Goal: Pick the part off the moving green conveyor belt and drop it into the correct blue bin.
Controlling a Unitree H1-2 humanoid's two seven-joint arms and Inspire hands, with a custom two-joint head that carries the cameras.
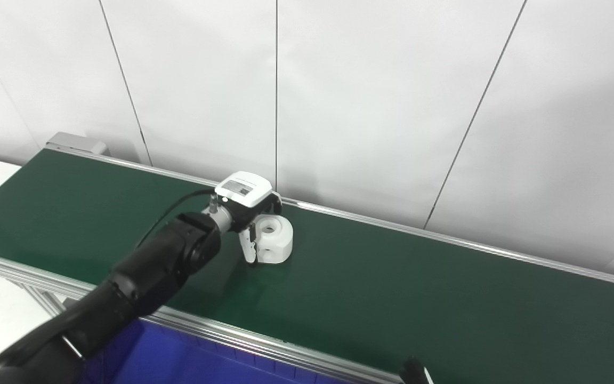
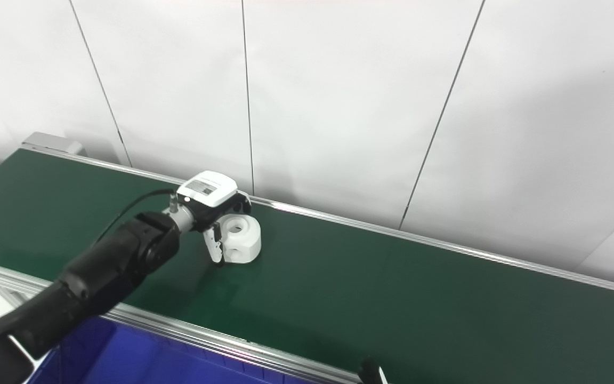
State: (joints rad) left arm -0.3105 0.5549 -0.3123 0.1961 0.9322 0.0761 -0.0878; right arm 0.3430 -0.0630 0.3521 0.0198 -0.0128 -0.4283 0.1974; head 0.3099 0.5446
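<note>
A white cylindrical part (image 1: pixel 276 238) with a hole in its top stands on the green conveyor belt (image 1: pixel 392 288), near the belt's far rail. My left hand (image 1: pixel 248 213) reaches over the belt from the lower left and sits at the part, with one finger (image 1: pixel 248 248) against its left side and the others behind it. The hand is closed on the part, which rests on the belt. The part also shows in the right eye view (image 2: pixel 243 239). Only a dark tip of my right hand (image 1: pixel 413 370) shows at the bottom edge.
A blue bin (image 1: pixel 179 362) lies below the belt's near metal rail (image 1: pixel 264 341) at the bottom left. A white panelled wall (image 1: pixel 339 106) runs behind the belt. The belt's left end has a grey bracket (image 1: pixel 75 143).
</note>
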